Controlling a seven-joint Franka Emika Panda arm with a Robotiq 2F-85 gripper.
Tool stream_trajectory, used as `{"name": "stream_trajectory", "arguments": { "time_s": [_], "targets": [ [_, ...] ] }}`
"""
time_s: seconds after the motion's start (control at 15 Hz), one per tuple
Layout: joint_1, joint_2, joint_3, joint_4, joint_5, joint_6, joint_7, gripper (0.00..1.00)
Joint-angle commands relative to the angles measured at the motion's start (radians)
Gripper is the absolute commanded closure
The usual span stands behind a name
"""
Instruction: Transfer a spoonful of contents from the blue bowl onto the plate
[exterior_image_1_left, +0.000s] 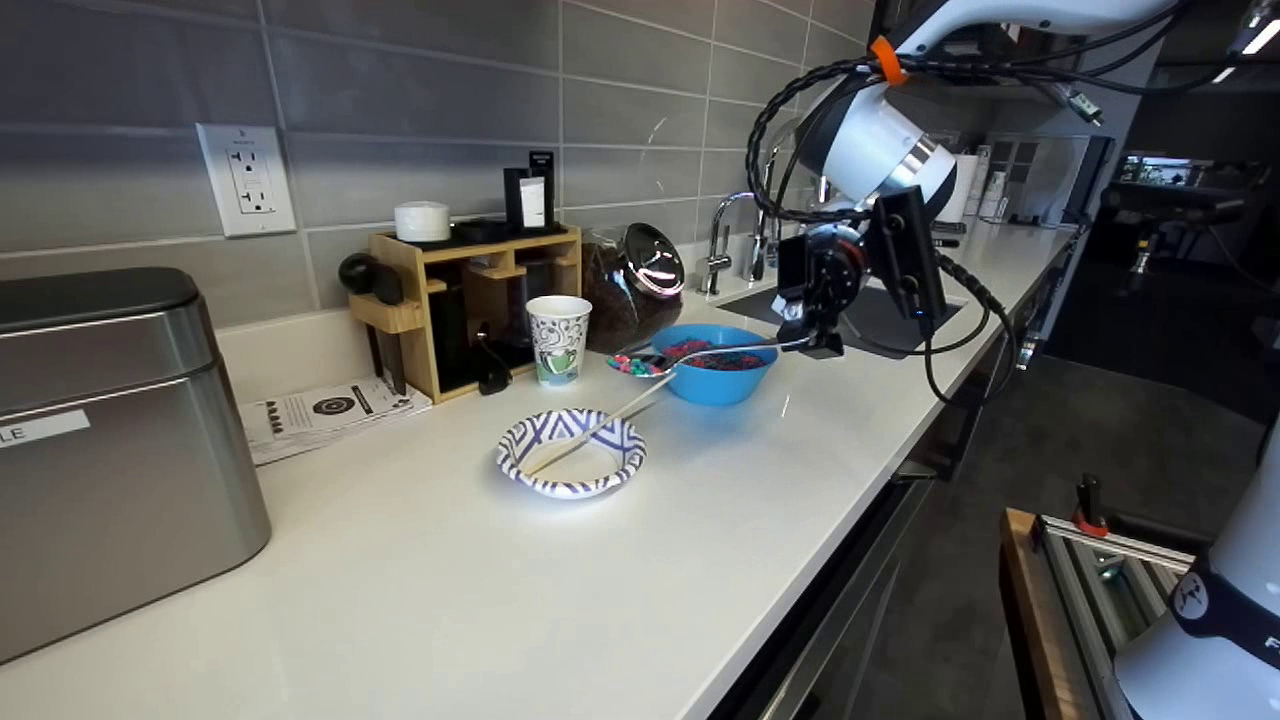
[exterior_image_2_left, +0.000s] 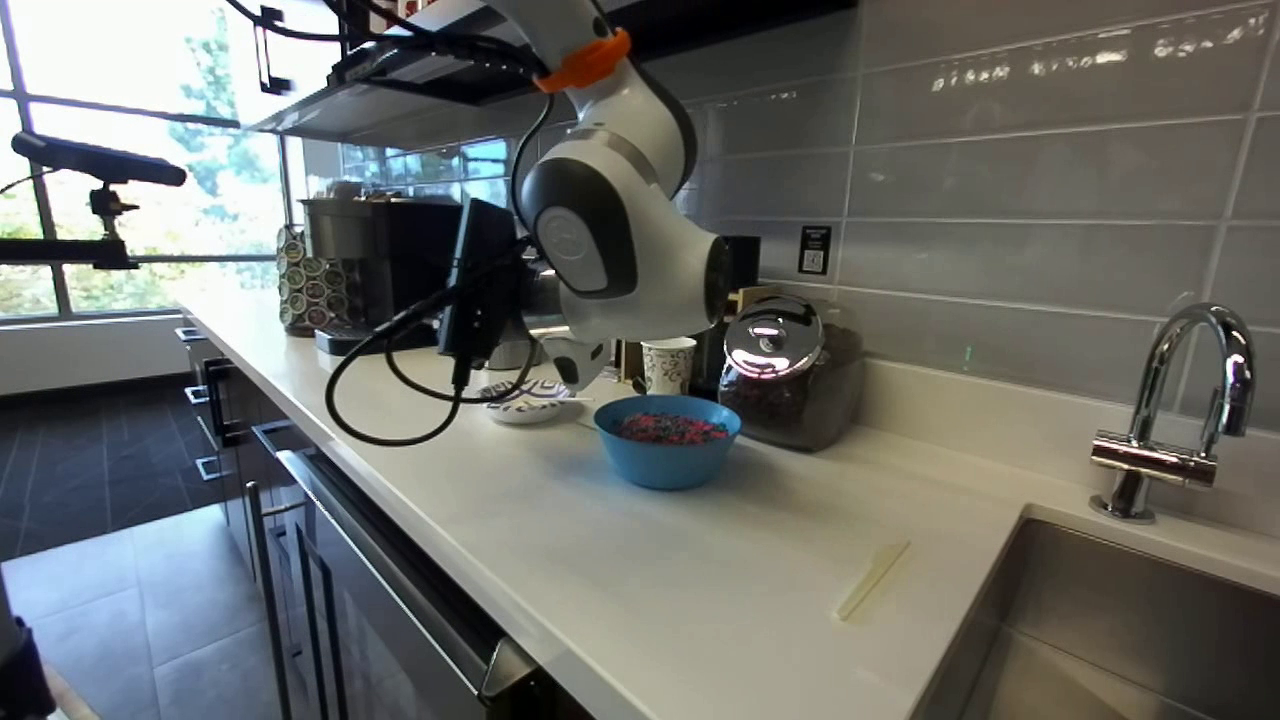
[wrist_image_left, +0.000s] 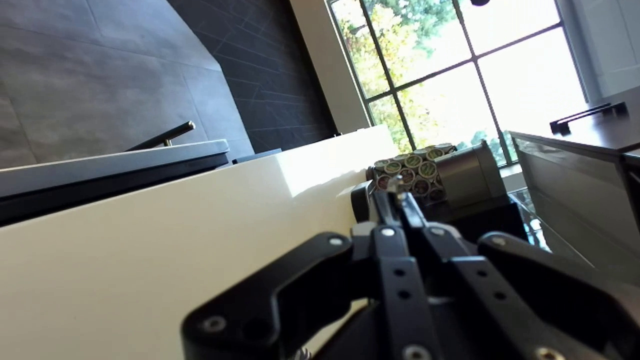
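Note:
The blue bowl (exterior_image_1_left: 715, 386) stands on the counter in both exterior views (exterior_image_2_left: 664, 464). Reddish-dark small pieces, the contents (exterior_image_2_left: 672, 429), lie in it. The plate (exterior_image_1_left: 600, 484), white with a blue patterned rim, sits beside it, partly hidden by the arm in an exterior view (exterior_image_2_left: 522, 412). A thin pale stick (exterior_image_1_left: 603, 425) leans in it. My gripper (exterior_image_1_left: 800, 338) is shut on the handle of a metal spoon (exterior_image_1_left: 735, 349). The spoon's head, with red, green and dark pieces, hangs between bowl and plate. In the wrist view my fingertips (wrist_image_left: 395, 202) hold a small metal end.
A paper cup (exterior_image_1_left: 558, 340), glass jar (exterior_image_1_left: 615, 290) and wooden organizer (exterior_image_1_left: 430, 330) stand behind the bowl by the wall. A steel bin (exterior_image_1_left: 120, 470) stands beyond the plate. A sink (exterior_image_2_left: 1130, 600) with faucet (exterior_image_2_left: 1150, 460) and another pale stick (exterior_image_2_left: 872, 580) are on the bowl's other side.

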Motion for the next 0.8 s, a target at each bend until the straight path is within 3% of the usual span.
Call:
{"name": "stream_trajectory", "arguments": {
  "time_s": [0.0,0.73],
  "targets": [
    [0.042,-0.041,0.035,-0.063,0.075,0.149,0.007,1.0],
    [0.171,-0.096,0.168,-0.14,0.211,0.626,0.003,1.0]
  ]
}}
